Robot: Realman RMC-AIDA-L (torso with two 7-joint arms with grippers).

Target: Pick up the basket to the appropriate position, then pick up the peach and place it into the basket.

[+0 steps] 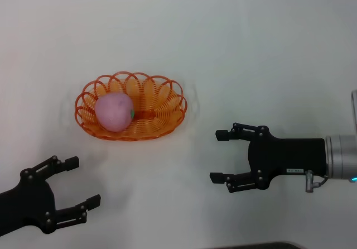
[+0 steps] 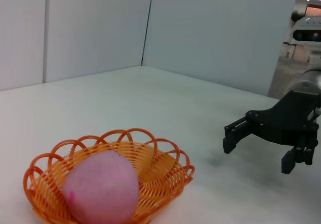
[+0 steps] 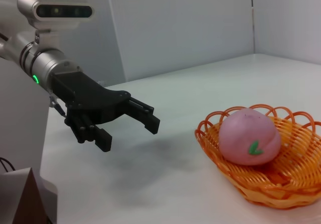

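At the lower left of the head view the left gripper hangs spread wide, holding nothing. Left of centre, the peach lies in the orange basket. At right, the right gripper gapes, also holding nothing.

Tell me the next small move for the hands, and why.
Probably none beyond parking: the peach already lies inside the basket, and the left hand and right hand are both open, empty and apart from it. I would ease them back.
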